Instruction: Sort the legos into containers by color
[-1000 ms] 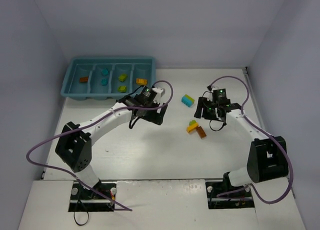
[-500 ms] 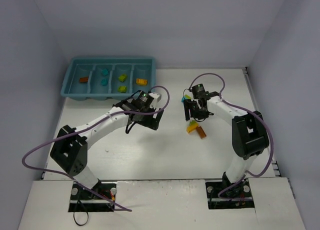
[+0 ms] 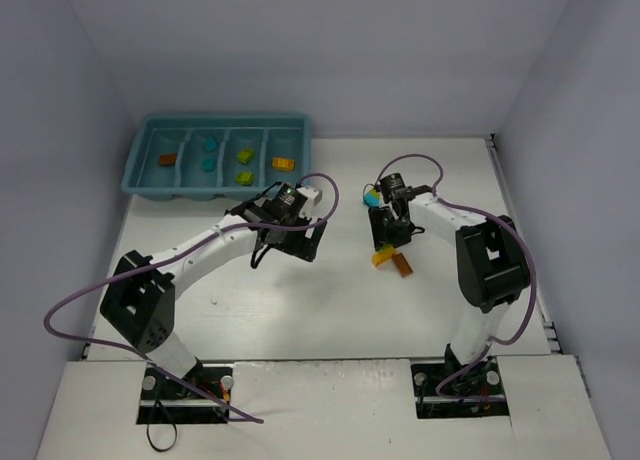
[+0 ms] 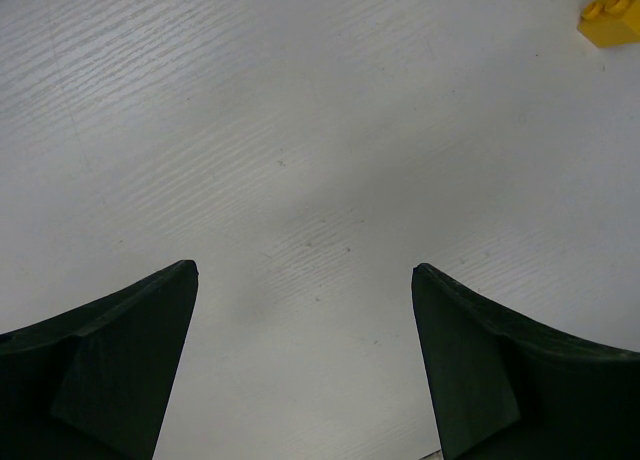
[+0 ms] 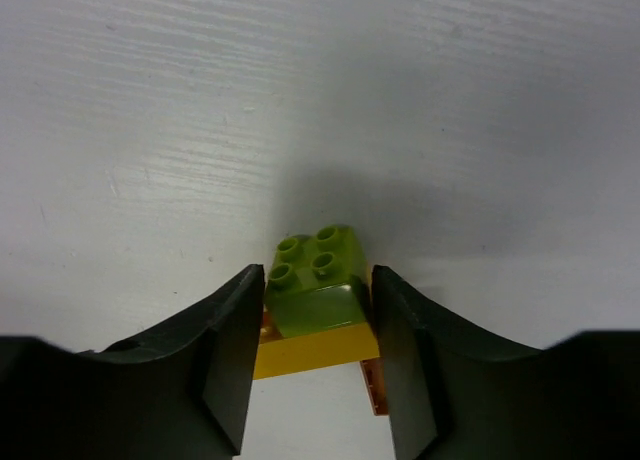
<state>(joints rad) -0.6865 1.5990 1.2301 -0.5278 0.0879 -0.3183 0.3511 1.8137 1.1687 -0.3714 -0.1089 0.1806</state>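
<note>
lime lego (image 5: pixel 315 280) clamped betw r fingers (image 5: pixel 225 360), r arm (image 3: pixel 440 220) folded inward; l fingers (image 4: pixel 100 370) wide apart, l arm (image 3: pixel 215 245) stretched fwd.

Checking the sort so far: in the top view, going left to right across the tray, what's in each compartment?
In the tray: brown-orange brick → two teal bricks → two lime bricks → yellow-orange brick.

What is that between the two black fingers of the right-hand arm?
A lime green brick, stacked on a yellow brick, fills the gap between them. The right wrist view shows it.
</note>
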